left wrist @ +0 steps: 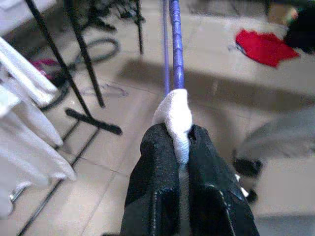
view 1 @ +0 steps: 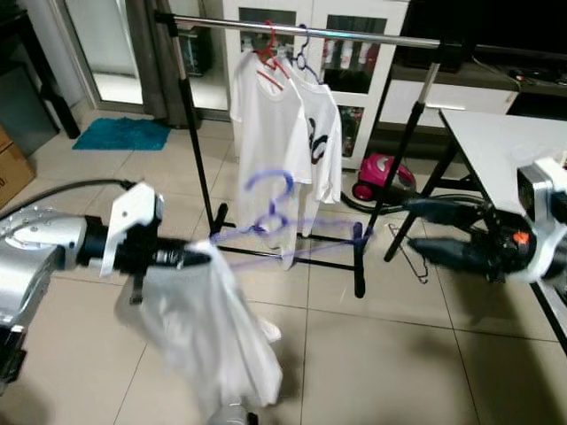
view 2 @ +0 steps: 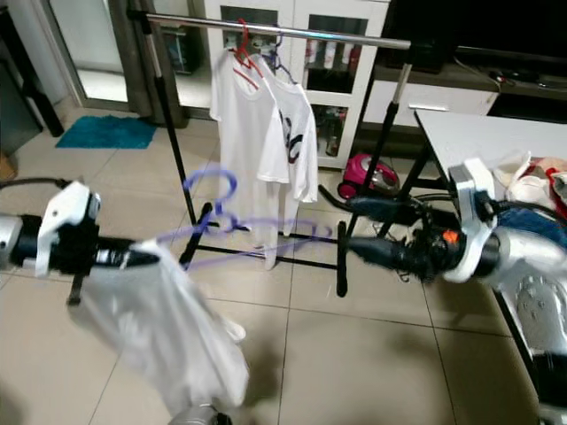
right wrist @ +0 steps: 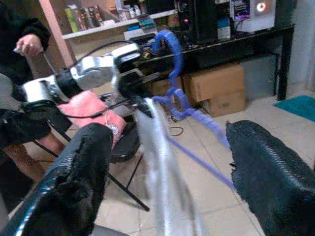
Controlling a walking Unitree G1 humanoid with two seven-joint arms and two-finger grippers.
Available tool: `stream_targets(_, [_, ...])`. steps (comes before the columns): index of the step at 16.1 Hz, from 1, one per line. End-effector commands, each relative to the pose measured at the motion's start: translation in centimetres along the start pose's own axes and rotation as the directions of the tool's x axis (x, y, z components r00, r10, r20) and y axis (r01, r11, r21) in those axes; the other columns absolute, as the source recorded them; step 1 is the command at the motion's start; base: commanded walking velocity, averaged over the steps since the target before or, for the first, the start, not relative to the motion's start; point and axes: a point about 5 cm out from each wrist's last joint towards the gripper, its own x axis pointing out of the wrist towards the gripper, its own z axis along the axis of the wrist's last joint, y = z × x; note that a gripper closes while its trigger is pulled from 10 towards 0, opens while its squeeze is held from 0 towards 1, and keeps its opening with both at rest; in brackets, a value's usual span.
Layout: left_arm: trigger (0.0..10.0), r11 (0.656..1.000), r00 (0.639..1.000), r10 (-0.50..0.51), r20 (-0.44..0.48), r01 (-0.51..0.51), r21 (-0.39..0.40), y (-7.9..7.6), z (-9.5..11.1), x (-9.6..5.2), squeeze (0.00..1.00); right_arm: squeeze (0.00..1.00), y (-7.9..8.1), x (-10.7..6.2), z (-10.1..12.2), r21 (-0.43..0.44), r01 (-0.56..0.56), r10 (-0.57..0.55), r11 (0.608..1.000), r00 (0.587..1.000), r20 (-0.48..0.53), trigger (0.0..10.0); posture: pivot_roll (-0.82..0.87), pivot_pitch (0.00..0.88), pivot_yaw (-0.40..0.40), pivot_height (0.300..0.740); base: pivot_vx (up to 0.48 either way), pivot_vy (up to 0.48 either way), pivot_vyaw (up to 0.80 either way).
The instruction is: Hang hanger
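My left gripper (view 1: 197,257) is shut on the end of a blue hanger (view 1: 270,212) together with the white shirt (view 1: 217,332) that hangs from it. In the left wrist view the fingers (left wrist: 155,187) pinch white cloth around the blue bar (left wrist: 176,49). The hanger lies roughly level, blurred, its hook (view 2: 213,186) pointing up between my arms. My right gripper (view 1: 412,232) stands open, just right of the hanger's far end. Behind stands a black clothes rack with a silver rail (view 1: 354,34), carrying two white shirts (view 1: 275,133) on hangers.
A white table (view 1: 505,150) stands at the right. A pink vacuum cleaner (view 1: 383,175) and a loose wire hanger (view 1: 409,257) lie on the tiled floor by the rack's foot. A teal mat (view 1: 122,134) lies far left. A person (right wrist: 22,44) stands in the right wrist view.
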Motion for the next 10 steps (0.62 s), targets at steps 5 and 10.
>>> stream_targets(5, [0.0,1.0,0.982,0.006,0.188,-0.008,0.012,2.1,3.5,1.6,0.0,0.96,2.3,1.9,-4.0,0.039,0.033,-0.025,0.999,0.983,-0.183,10.0,0.08,0.0,0.024,0.74,0.0,0.0,0.0])
stream_targets(10, [0.0,0.979,0.958,-0.202,0.202,0.201,0.028,1.3,4.7,3.9,0.0,0.0,0.9,5.6,-9.5,-0.016,0.232,-0.228,0.973,0.938,-0.261,10.0,0.07,0.0,0.049,0.74,0.0,0.0,0.0])
